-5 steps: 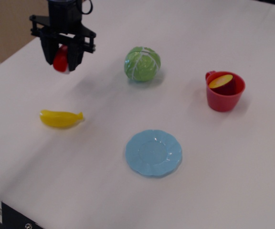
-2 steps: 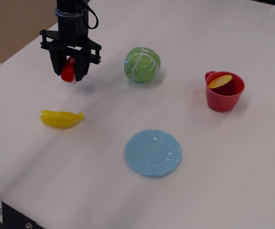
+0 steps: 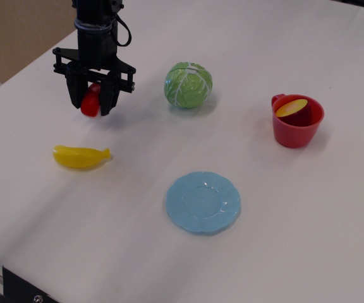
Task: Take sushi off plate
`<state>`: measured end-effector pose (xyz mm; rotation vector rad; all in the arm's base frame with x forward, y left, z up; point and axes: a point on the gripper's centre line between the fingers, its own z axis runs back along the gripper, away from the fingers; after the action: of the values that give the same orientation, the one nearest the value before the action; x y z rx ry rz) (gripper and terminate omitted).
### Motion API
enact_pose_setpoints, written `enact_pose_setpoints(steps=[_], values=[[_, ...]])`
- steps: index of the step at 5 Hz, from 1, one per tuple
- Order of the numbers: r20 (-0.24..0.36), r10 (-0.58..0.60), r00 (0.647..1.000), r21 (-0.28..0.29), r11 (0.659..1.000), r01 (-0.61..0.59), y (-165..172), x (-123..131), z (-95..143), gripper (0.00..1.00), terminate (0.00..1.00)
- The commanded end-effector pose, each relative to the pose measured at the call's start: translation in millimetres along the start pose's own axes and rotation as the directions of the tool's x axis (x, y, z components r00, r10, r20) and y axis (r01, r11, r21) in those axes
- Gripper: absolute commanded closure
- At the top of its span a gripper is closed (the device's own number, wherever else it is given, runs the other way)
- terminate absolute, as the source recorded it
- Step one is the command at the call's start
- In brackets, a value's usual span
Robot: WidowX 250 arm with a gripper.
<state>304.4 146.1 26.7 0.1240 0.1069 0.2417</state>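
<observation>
My black gripper (image 3: 91,106) is at the upper left of the table, pointing down, shut on the sushi (image 3: 91,101). Only the sushi's glossy red top shows between the fingers; its white base is hidden. It hangs close to the tabletop, and I cannot tell whether it touches. The light-blue scalloped plate (image 3: 203,201) lies bare at the front middle, far to the right of and nearer than the gripper.
A yellow banana (image 3: 79,156) lies just in front of the gripper. A green cabbage (image 3: 188,84) stands to its right. A red cup (image 3: 297,120) with a yellow slice is at the far right. The table's front edge runs along the bottom left.
The gripper has moved right and down toward the table with the sushi still in its fingers. Nothing else has moved.
</observation>
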Motion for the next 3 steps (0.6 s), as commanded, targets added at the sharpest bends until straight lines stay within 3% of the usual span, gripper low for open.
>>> enact_pose_setpoints(steps=[1, 2, 3], values=[[0.018, 0.0, 1.0, 0.002, 1.0, 0.0, 5, -16, 14, 0.0, 0.0], [0.042, 0.02, 0.999, 0.022, 1.0, -0.021, 6, -20, 23, 0.0, 0.0], [0.09, 0.032, 0.995, 0.047, 0.998, -0.037, 9, -24, 47, 0.0, 0.0]])
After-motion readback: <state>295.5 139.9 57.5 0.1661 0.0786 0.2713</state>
